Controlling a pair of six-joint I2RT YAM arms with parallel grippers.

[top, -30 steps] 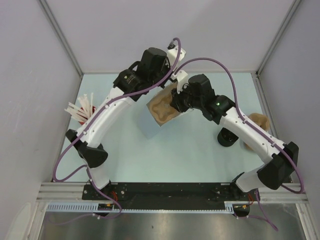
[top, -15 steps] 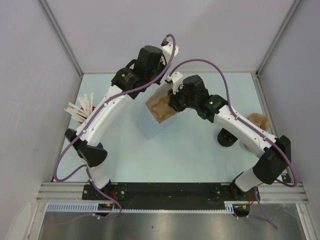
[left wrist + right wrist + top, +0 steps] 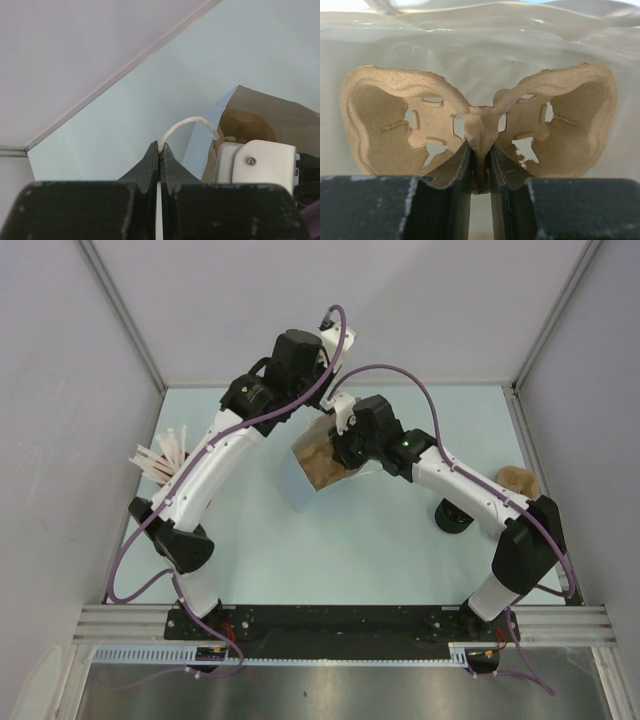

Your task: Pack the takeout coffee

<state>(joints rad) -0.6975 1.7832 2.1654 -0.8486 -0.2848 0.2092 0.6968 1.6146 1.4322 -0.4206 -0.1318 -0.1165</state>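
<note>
On the overhead view, the red cup of white straws (image 3: 170,466) stood at the left edge of the table (image 3: 380,550). Right of it, the left arm reached over to the far side of the pale-blue paper bag (image 3: 298,490), which stood open near the middle.

Only the left wrist camera showed me that grip. The left gripper (image 3: 159,150) was clenched on the bag's white cord handle (image 3: 192,121), jaws pressed together with the cord between them.

The right gripper (image 3: 479,152) was down in the bag's mouth. Its own camera showed the fingers pinched on the centre rib of the brown pulp cup carrier (image 3: 385,130), with the bag's white inner wall behind. The overhead showed only a brown patch there.

Further right, the takeout coffee (image 3: 452,517) stood on the table outside the bag, beside the right forearm. Neither gripper touched it, and neither wrist camera caught it. A second brown pulp piece (image 3: 520,480) lay near the right edge.
</note>
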